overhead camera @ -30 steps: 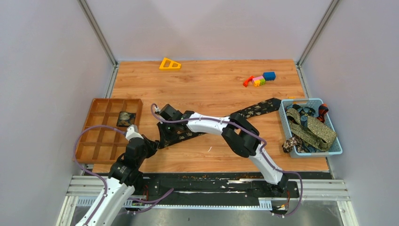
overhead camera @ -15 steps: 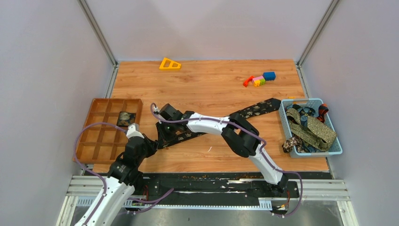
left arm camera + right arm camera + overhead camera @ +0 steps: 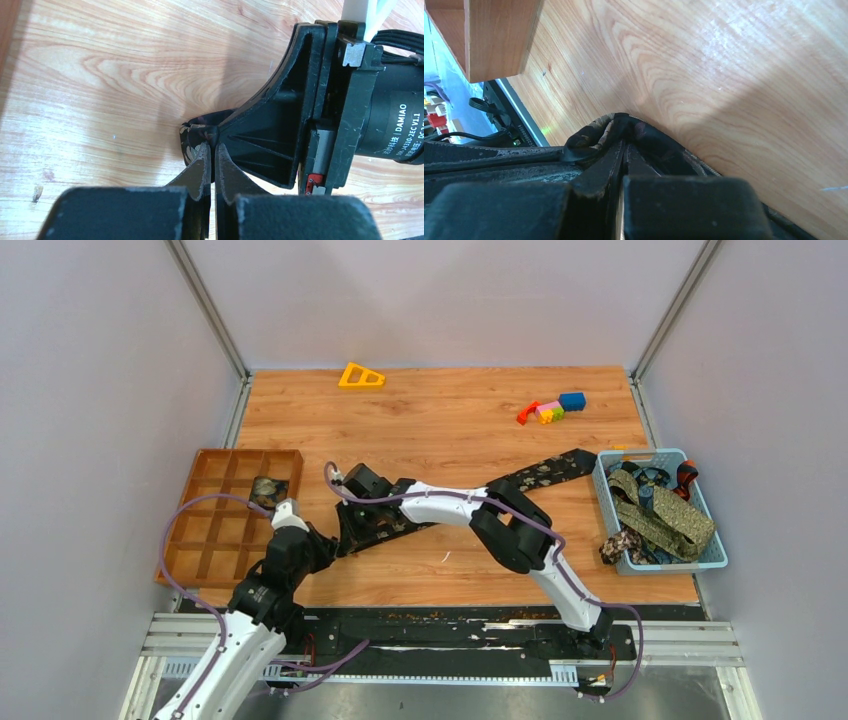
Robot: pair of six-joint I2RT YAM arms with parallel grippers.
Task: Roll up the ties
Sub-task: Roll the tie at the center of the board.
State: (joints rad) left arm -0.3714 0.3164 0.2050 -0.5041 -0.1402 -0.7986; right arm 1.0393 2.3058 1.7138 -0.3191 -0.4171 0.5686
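Note:
A black tie (image 3: 545, 470) with pale speckles lies slantwise on the wooden table, from the basket at the right down to the left. Its left end is bunched into a small fold (image 3: 192, 137). My left gripper (image 3: 327, 540) (image 3: 212, 146) is shut on that fold from the near side. My right gripper (image 3: 346, 533) (image 3: 624, 134) reaches across from the right and is shut on the same fold (image 3: 589, 135). The two grippers' fingertips meet there. One black finger (image 3: 280, 125) of the right gripper shows in the right half of the left wrist view. My right arm hides the tie's middle.
A blue basket (image 3: 608, 502) at the right edge holds several olive-tan and dark ties (image 3: 665, 515). A wooden compartment tray (image 3: 200, 540) (image 3: 494, 35) stands at the left with a rolled tie (image 3: 266, 490) in one cell. A yellow triangle (image 3: 361, 376) and coloured blocks (image 3: 550, 410) lie far back.
My left arm has shifted slightly toward the right. Both grippers stay shut on the tie's end, and the tie has not visibly moved.

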